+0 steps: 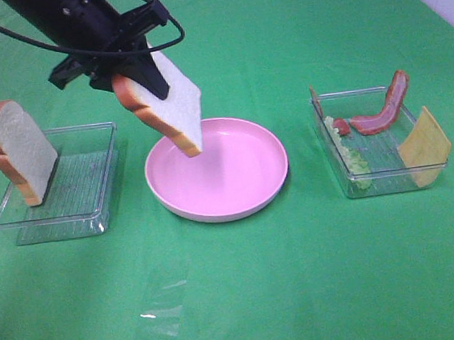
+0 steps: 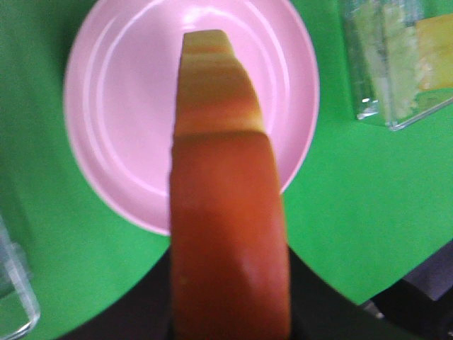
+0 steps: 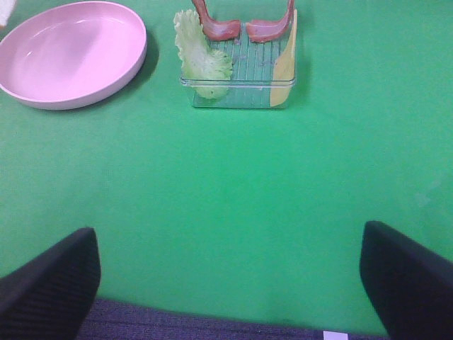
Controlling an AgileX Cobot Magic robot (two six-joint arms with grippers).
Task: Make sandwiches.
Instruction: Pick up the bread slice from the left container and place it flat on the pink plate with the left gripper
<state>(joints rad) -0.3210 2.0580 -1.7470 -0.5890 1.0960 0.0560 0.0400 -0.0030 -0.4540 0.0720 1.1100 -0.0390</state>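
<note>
My left gripper (image 1: 133, 70) is shut on a white bread slice (image 1: 174, 109) with orange-brown crust and holds it tilted above the left part of the round pink plate (image 1: 254, 195). In the left wrist view the slice's crust (image 2: 223, 212) fills the middle, over the plate (image 2: 113, 106). A second bread slice (image 1: 20, 151) leans upright in the left clear tray (image 1: 85, 196). The right clear tray (image 1: 389, 178) holds pale green lettuce (image 1: 353, 162), reddish-brown bacon strips (image 1: 384, 111) and a yellow-orange cheese slice (image 1: 424, 147). My right gripper (image 3: 230, 276) is open, well above bare cloth, out of the high view.
A green cloth (image 1: 303, 291) covers the table. A clear bit of plastic film (image 1: 163, 305) lies on the cloth near the front. In the right wrist view the filling tray (image 3: 241, 71) stands beside the plate (image 3: 71, 57).
</note>
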